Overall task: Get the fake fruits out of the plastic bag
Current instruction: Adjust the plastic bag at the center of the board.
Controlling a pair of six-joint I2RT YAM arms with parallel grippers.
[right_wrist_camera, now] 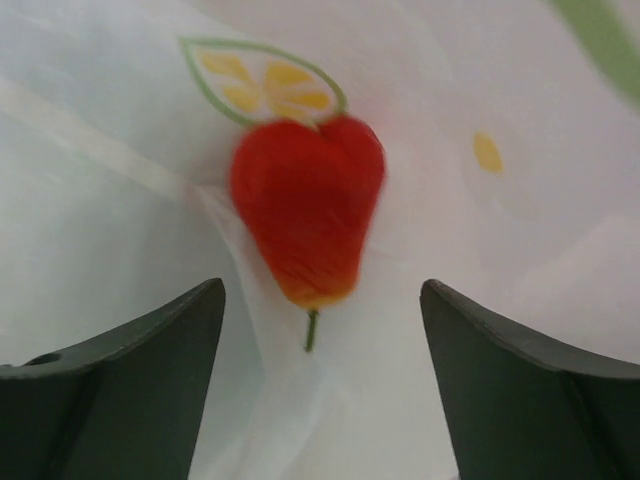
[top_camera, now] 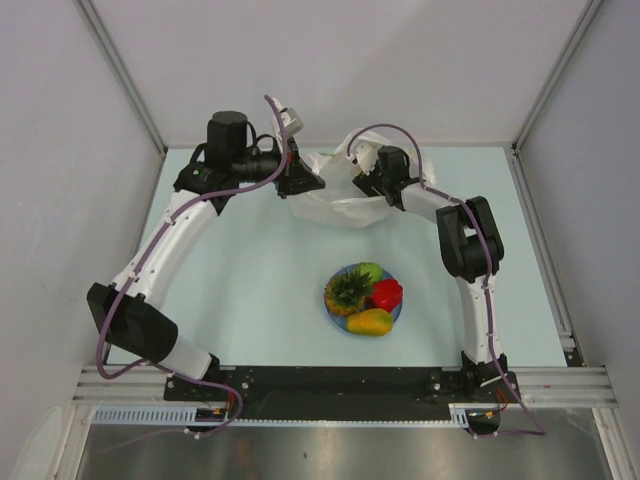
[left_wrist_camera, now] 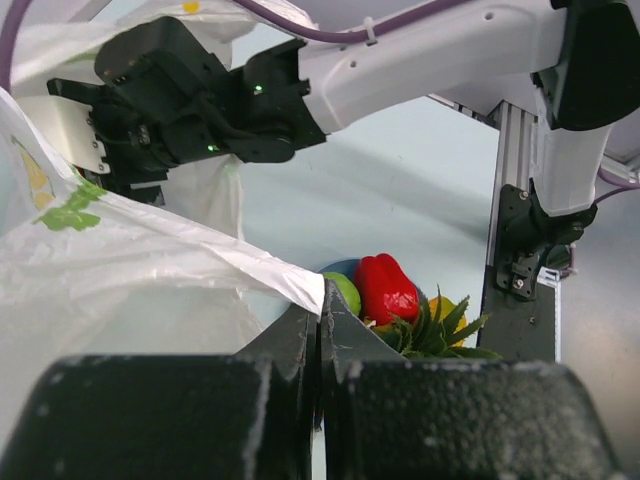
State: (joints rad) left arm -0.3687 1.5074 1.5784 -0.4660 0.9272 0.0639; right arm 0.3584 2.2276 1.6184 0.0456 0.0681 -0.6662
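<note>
White crinkly film of the plastic bag (top_camera: 335,200) sits at the upper centre of your top view, between both arms: the left gripper (top_camera: 300,182) meets its left edge, the right gripper (top_camera: 364,178) its right. At lower centre, the blue plate (top_camera: 396,311) carries four fake fruits (top_camera: 380,296): pineapple (top_camera: 350,290), green apple (top_camera: 372,270), red pepper (top_camera: 388,292), mango (top_camera: 370,322). Your left wrist view shows the left gripper's fingers pressed together, pinching a bag fold at mid-frame, with the right gripper at upper left. Your right wrist view shows its fingers spread wide, gripping nothing. The bag film ahead bears a blurred red shape (right_wrist_camera: 305,210); print or fruit, you cannot tell.
</note>
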